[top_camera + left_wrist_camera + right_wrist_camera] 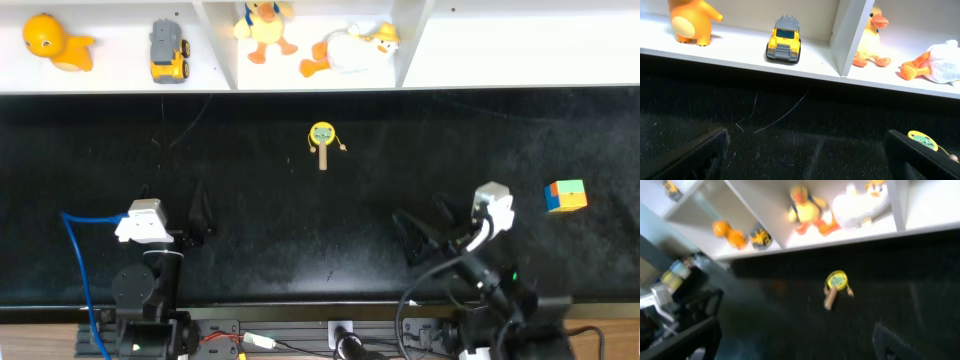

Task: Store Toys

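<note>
**2 toys left on the mat, both closer to your right arm's reach**

The white shelf (pixel 500 60) runs along the far side of the black table (pixel 300 230). 4 toys already sit in its compartments, and the compartment at the right end is bare.

Your left gripper (pixel 810 160) has its fingers spread wide with nothing between them, and it faces the shelf's left compartments. Your right gripper (pixel 790 345) is also wide open and empty, angled toward the middle of the table.

The rattle drum (pixel 321 143) lies flat on the mat between the 2 arms, near the shelf's front edge. Its yellow head points at the shelf and its wooden handle points back toward the arm bases, so the long axis runs shelf-to-base. It is closer to the right gripper than to the left. The right wrist view has it nearly dead ahead, while the left wrist view has it off to the side by 1 finger, so the right arm looks better lined up.

The colour cube (pixel 566 196) sits on the mat out beyond your right arm's outer side, well apart from the left arm. That one is clearly a job for the right.
</note>
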`<action>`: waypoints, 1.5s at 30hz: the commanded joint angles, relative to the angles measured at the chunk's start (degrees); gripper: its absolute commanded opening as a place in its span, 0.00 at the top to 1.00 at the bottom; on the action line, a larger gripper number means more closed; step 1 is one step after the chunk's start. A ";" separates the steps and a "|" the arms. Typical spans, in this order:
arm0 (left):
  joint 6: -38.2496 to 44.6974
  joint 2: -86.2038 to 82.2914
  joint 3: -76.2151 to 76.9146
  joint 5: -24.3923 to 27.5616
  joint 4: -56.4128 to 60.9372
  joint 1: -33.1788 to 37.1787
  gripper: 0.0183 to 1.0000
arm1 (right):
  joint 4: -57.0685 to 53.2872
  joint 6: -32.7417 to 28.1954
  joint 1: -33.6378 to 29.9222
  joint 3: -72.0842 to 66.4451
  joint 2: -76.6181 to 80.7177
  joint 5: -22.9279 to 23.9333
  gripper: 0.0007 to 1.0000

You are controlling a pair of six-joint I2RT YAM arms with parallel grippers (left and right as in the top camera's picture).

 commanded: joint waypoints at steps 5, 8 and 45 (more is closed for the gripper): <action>-0.59 -0.72 -0.55 -0.07 0.35 -0.09 0.00 | -14.82 -5.42 0.63 21.00 20.76 7.67 0.00; -0.59 -0.72 -0.55 -0.07 0.35 -0.09 0.00 | -18.40 -5.42 0.70 26.45 26.05 8.70 0.00; -0.59 -0.72 -0.52 -0.07 0.35 -0.09 0.00 | -3.74 8.26 28.81 36.98 76.50 30.08 0.00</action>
